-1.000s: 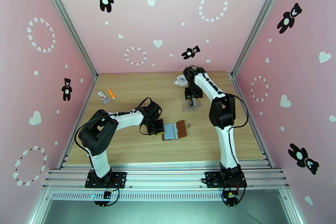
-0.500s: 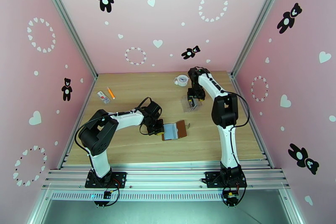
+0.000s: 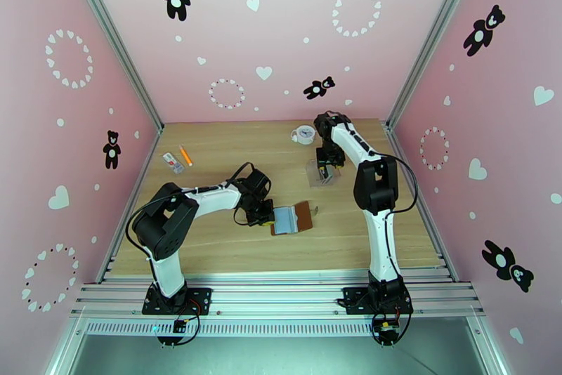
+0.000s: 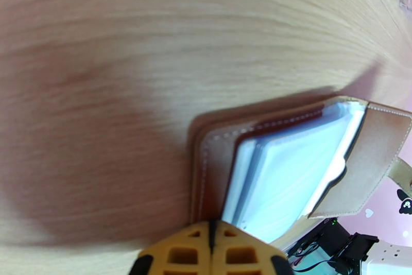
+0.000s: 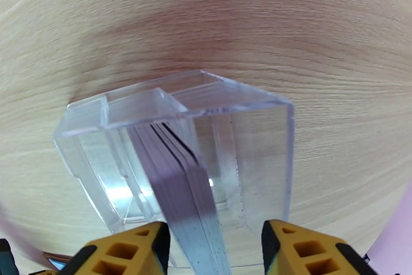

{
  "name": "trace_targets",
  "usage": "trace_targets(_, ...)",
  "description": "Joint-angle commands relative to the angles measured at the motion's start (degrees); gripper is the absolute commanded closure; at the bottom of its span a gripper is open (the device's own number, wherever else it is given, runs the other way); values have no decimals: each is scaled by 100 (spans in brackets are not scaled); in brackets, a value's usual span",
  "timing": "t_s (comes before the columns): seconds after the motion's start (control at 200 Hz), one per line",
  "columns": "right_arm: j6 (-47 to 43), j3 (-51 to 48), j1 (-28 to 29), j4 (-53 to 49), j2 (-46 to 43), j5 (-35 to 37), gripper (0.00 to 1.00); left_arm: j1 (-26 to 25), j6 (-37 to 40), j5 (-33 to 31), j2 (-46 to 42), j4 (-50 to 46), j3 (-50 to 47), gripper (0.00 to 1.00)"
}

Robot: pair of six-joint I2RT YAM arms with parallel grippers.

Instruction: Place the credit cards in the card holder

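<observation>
At one o'clock from the card holder (image 3: 293, 218), my right gripper (image 5: 213, 235), jaws apart, straddles the packed credit cards (image 5: 180, 188); I risk pinching several.

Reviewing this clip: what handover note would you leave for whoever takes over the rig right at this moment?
Left gripper: shut, at the edge of the card holder, which lies open on the table.
Right gripper: open, fingers on either side of the credit cards, which stand stacked in a clear plastic stand.
Done: card holder opened.
Left: no card lifted yet. Grip one, carry it over, slide it into a sleeve, repeat.
</observation>
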Motion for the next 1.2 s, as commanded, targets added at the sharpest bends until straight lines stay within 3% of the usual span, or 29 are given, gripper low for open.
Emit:
trace_targets(0.0, -55, -2, -3, -104, -448, 303, 55, -166, 104, -324, 446, -311, -154, 100)
trace_targets(0.26, -89, -17, -8, -250, -461, 436, 72, -175, 98, -332, 427, -286, -206, 100)
trace_targets(0.375, -126, -28, -4, -183, -498, 287, 74, -170, 85, -338, 400, -279, -224, 100)
trace_targets(0.495, -247, -230, -6, 339, -737, -499, 59, -172, 69, -343, 390, -266, -238, 100)
trace_targets(0.636, -249, -79, -7, 232, -599, -517, 44, -173, 62, -342, 394, -261, -228, 100)
trace_targets(1.196, -158, 73, -16, -139, 174, -342, 42, -174, 76, -352, 397, -295, -206, 100)
